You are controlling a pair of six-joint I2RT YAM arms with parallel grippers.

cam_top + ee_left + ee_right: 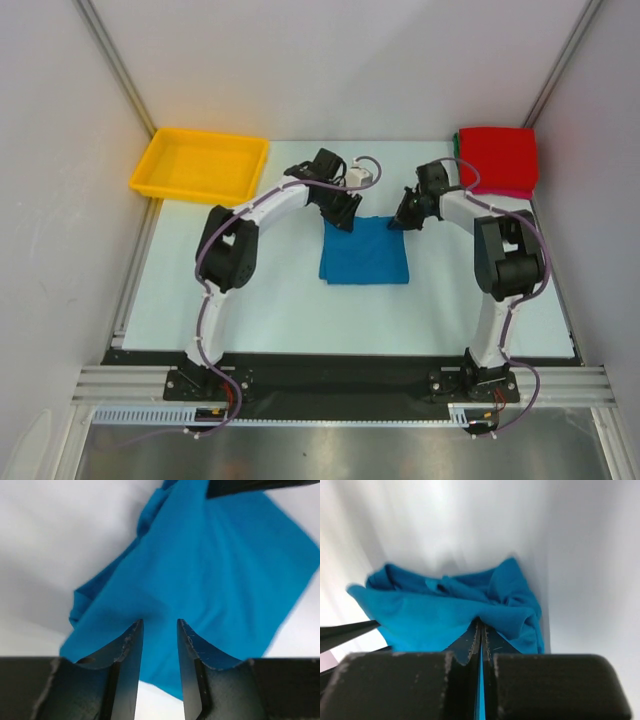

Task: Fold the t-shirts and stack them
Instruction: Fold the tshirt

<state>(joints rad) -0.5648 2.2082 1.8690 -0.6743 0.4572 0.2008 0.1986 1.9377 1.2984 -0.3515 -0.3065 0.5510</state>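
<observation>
The table (270, 300) is a pale, matt sheet filling the middle of the top view; plain white walls (330, 60) close it in on three sides, with grey metal struts (115, 60) slanting up the two back corners; a ribbed metal rail (330, 385) runs along the bottom of the frame, and both arm bases are bolted to it.

A yellow tray (210, 134) sits at the upper left, against the left wall, its near-left corner past the table's edge. At the upper right a folded red shirt (498, 155) lies in the far corner; a thin green edge (457, 145) shows along its left side and a pink edge (505, 193) along its lower side, both under the red.

The blue shirt (365, 252) lies at the centre of the table as a rough rectangle, well apart from tray and stack; its upper side is rumpled.

The left gripper (345, 215) is at the shirt's upper left corner; in its wrist view the fingers (125, 650) stand a narrow gap apart, with blue cloth showing behind the gap and nothing pinched.

The right gripper (398, 222) is at the upper right corner; in its wrist view the jaws are pressed together on the blue cloth, a thin blue line runs between them, and the fabric bunches at the tips.
</observation>
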